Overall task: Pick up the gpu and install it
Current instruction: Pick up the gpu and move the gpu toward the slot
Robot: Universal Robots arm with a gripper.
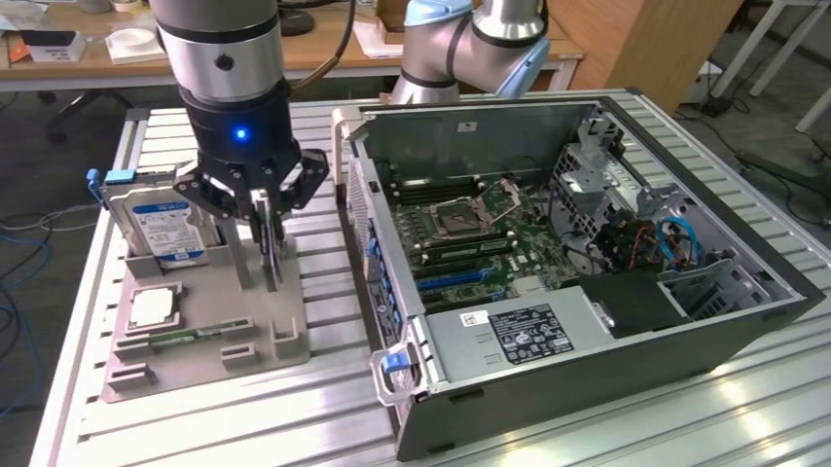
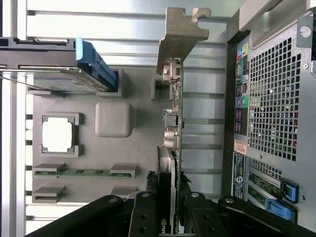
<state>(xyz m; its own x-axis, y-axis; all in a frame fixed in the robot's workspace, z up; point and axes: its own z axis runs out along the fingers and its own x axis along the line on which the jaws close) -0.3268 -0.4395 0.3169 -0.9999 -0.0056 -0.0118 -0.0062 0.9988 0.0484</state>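
The gpu [image 1: 270, 261] is a thin dark card that stands on edge between my fingers, just over the grey parts holder [image 1: 279, 341]. In the wrist view the gpu [image 2: 176, 123] shows edge-on, its silvery bracket at the far end and its near end pinched between my pads. My gripper [image 1: 264, 229] [image 2: 171, 217] is shut on the gpu, one finger on each flat side. The open computer case [image 1: 727, 321] lies to the exterior view's right, with the motherboard [image 1: 481, 233] and its blue slots facing up.
On the holder sit a silver hard drive [image 1: 162, 229] [image 2: 94, 64] with a blue tab, a processor [image 1: 154, 306] [image 2: 58, 134] and a memory stick [image 1: 195, 338] [image 2: 81, 173]. The case's perforated rear panel [image 2: 276, 98] stands close beside the card. The base of my arm [image 1: 468, 49] stands at the back edge of the table.
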